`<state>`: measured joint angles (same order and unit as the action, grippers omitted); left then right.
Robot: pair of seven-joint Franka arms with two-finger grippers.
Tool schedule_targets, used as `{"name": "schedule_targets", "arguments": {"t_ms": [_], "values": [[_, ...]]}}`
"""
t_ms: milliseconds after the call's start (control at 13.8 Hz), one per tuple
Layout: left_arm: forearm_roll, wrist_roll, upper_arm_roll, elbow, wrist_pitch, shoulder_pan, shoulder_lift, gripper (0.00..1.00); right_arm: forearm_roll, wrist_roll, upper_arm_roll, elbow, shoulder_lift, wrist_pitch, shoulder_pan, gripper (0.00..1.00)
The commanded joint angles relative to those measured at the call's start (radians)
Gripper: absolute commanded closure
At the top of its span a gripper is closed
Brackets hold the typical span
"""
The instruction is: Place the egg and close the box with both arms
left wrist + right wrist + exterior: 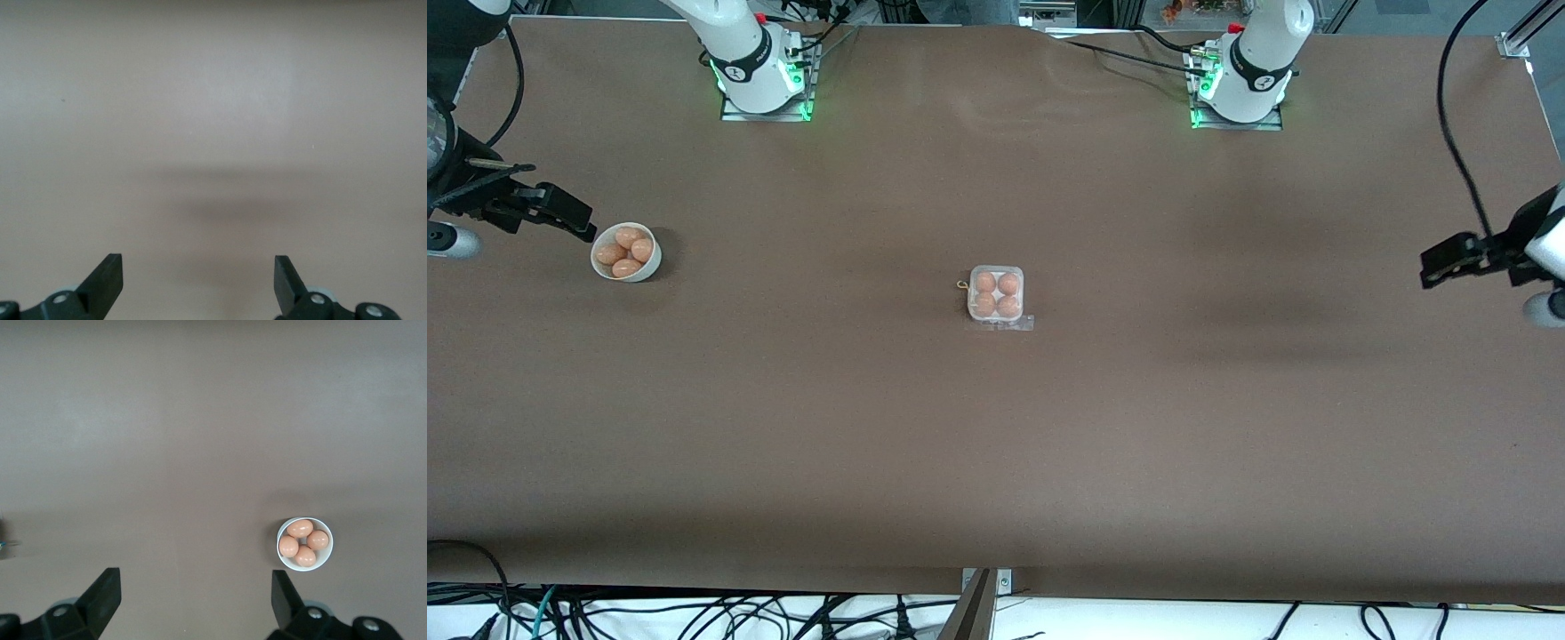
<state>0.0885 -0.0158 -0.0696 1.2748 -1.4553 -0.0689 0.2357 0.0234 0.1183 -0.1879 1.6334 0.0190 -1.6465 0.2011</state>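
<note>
Clear box (pixel 996 294) mid-table, lid shut, w/ 4 eggs (pixel 984 282).

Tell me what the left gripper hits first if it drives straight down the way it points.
Probably just bare table. The left gripper hangs open over it, and nothing else shows in its wrist view.

On your brown bench (pixel 996 444), a round white bowl (pixel 626 253) holding four orange-brown eggs (pixel 628 252) sits toward the right arm's end, while black cables (pixel 694 615) trail along the edge nearest the front camera
</note>
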Motion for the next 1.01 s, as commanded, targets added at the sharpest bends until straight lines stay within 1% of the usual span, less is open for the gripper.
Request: {"name": "schedule_targets", "arguments": {"t_ms": [0,72,145,290,362,941], "values": [[-0.036,0.057,0.024,0.230,-0.098,-0.005,-0.153,0.00,-0.014,0.007,-0.001,-0.027,0.009,0.022,0.000,0.00],[-0.039,0.056,0.025,0.268,-0.114,-0.005,-0.179,0.00,-0.014,0.006,-0.001,-0.027,0.009,0.022,0.001,0.00],[-0.067,0.056,0.025,0.287,-0.114,-0.005,-0.193,0.00,-0.014,0.006,-0.001,-0.026,0.009,0.022,0.001,0.00],[-0.116,0.054,0.030,0.296,-0.109,-0.005,-0.203,0.00,-0.014,0.006,-0.001,-0.026,0.009,0.022,0.000,0.00],[-0.116,0.056,0.030,0.313,-0.109,-0.005,-0.208,0.00,-0.014,0.007,-0.001,-0.027,0.009,0.022,0.001,0.00],[-0.115,0.057,0.030,0.357,-0.108,-0.003,-0.253,0.00,-0.014,0.007,-0.001,-0.026,0.009,0.024,0.000,0.00]]}}
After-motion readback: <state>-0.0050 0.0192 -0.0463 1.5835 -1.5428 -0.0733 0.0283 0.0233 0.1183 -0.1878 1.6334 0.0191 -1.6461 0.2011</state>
